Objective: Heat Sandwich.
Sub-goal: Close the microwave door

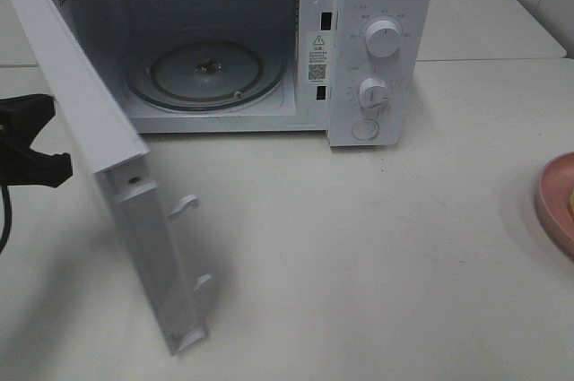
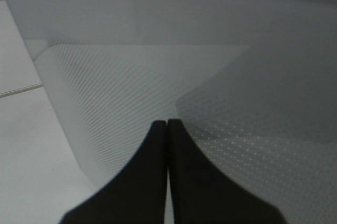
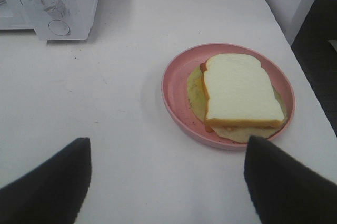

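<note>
Two wide-spread fingers of the right hand point(image 3: 167, 179) hover near the sandwich point(image 3: 239, 91), apart from it.

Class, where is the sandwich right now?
The pale layered sandwich lies on the round pink plate, on the white table's right side, away from the open white microwave.
</note>
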